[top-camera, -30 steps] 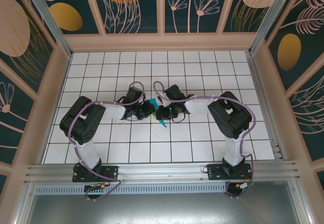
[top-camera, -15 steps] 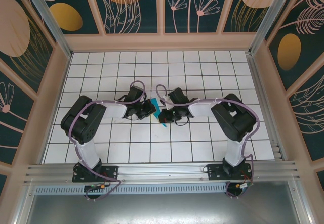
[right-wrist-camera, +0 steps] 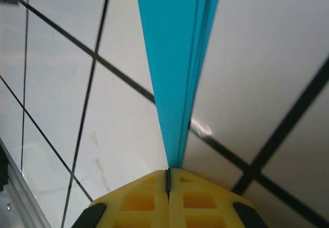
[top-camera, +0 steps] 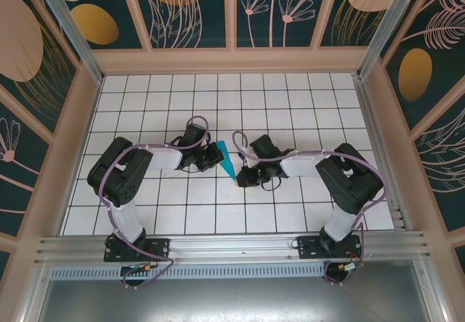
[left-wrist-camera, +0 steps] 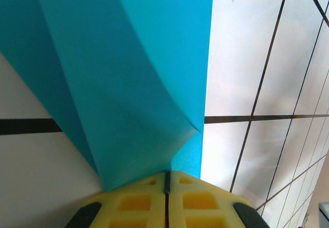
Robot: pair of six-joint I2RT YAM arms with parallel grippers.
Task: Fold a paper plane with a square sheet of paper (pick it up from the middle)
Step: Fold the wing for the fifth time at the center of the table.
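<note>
Over tiled table (top-camera: 290,104), left tool (left-wrist-camera: 166,174) and right tool (right-wrist-camera: 168,171) pinch paper plane (top-camera: 228,160) (plain).

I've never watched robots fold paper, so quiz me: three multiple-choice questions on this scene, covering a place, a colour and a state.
1. Where is the folded cyan-blue paper?
A) between the left pincer and right pincer
B) far left corner
C) near edge

2. What colour are the pincer pads?
A) red
B) yellow
C) green

3. The right pincer is:
A) wide open
B) half open
C) shut on the paper

Answers: 1A, each grips one end; 2B, the foam looks yellow; 3C, pads meet on its tip.
</note>
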